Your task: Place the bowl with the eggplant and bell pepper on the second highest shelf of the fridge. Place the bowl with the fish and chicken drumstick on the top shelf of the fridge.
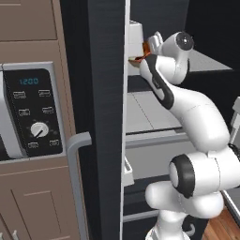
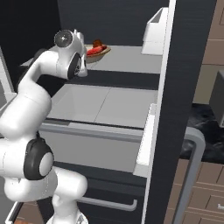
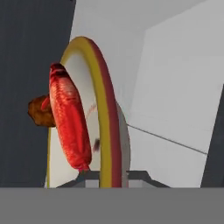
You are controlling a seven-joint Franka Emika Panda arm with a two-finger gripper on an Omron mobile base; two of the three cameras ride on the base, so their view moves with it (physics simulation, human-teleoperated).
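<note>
Claw narrowly astride the rim of one bowl on the fridge shelf; it holds one fish, one drumstick.

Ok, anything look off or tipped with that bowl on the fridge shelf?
Nothing stands out. The bowl sits level on the shelf, with the fish and drumstick inside and nothing spilled. The gripper is at its rim.
</note>
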